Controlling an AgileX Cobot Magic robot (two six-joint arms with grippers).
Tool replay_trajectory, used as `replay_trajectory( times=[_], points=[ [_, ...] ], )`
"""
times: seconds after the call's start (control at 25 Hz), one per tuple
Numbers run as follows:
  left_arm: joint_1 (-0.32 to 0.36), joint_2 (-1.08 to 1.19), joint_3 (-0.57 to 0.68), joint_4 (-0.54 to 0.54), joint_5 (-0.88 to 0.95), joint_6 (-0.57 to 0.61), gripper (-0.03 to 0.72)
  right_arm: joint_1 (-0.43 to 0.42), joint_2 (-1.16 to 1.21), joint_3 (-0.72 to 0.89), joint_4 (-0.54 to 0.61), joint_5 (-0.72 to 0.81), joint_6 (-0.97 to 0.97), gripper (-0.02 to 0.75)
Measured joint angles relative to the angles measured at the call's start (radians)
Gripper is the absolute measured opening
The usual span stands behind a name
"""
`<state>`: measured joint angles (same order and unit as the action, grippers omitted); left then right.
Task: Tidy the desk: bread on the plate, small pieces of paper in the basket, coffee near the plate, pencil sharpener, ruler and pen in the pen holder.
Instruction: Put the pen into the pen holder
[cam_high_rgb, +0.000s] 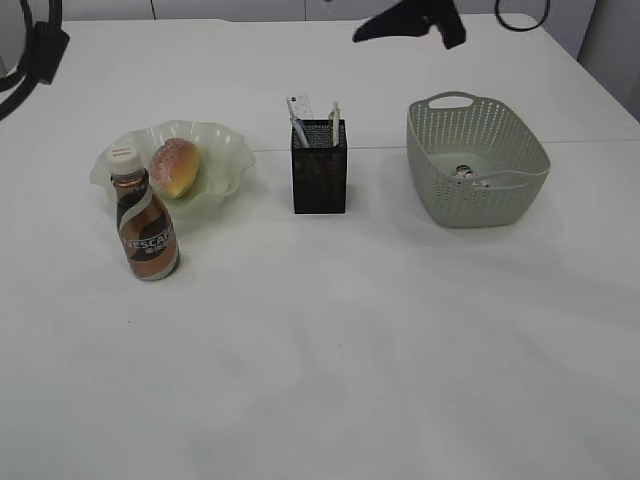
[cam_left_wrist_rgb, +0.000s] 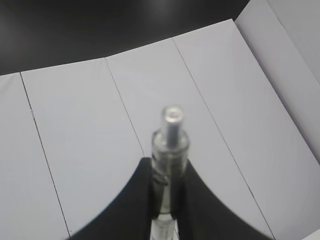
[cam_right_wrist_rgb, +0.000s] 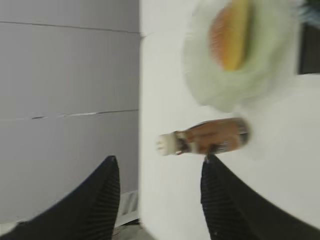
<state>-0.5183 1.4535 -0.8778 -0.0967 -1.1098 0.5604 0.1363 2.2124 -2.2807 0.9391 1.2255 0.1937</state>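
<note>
Standing upright on the white surface (cam_high_rgb: 330, 350), the coffee bottle (cam_high_rgb: 145, 225) sits just in front of the pale green plate (cam_high_rgb: 215, 160), touching or nearly touching its front rim, and the bread (cam_high_rgb: 175, 166) lies on that plate. At the middle of the surface the black mesh pen holder (cam_high_rgb: 320, 170) stands with a ruler (cam_high_rgb: 300, 108) and pens poking out of its top. To the right of it is the green basket (cam_high_rgb: 478, 160), with a small crumpled scrap resting on its floor near the front wall.

The left claw (cam_left_wrist_rgb: 169, 200) is well apart from all of these, raised off the surface against grey wall panels. Its two dark fingers (cam_left_wrist_rgb: 135, 200) are clamped together on a clear-barrelled pen (cam_left_wrist_rgb: 170, 145), whose metal tip sticks out beyond the fingertips.

The right claw (cam_right_wrist_rgb: 160, 195) has its fingers (cam_right_wrist_rgb: 107, 190) spread apart with nothing between them. In its blurred wrist view the coffee bottle (cam_right_wrist_rgb: 210, 140) lies just beyond the gap and toward the far finger, not touching it, with the plate (cam_right_wrist_rgb: 235, 75) and bread (cam_right_wrist_rgb: 230, 35) farther off. In the exterior view dark arm parts show at the top edge, behind the pen holder and basket, and at the top left corner.
</note>
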Motion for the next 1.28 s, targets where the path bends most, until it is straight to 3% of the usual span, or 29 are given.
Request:
replay_trajectory(
  times=[0.4,0.72,0.96,1.28],
  points=[
    [0.0,0.0,0.0,-0.053,0.058,0.001,0.066,-0.002,-0.121,0.0,-0.788,0.028,0.073,0.414],
    [0.0,0.0,0.0,-0.061,0.197,-0.008,0.066,-0.002,-0.156,-0.001,-1.215,0.032,0.125,0.414],
    [0.0,0.0,0.0,-0.061,0.325,-0.049,0.066,-0.002,-0.156,-0.001,-1.378,0.032,0.144,0.414],
    [-0.002,0.0,0.0,-0.063,0.456,-0.128,0.066,-0.002,-0.156,0.005,-1.337,0.032,0.115,0.414]
  ],
)
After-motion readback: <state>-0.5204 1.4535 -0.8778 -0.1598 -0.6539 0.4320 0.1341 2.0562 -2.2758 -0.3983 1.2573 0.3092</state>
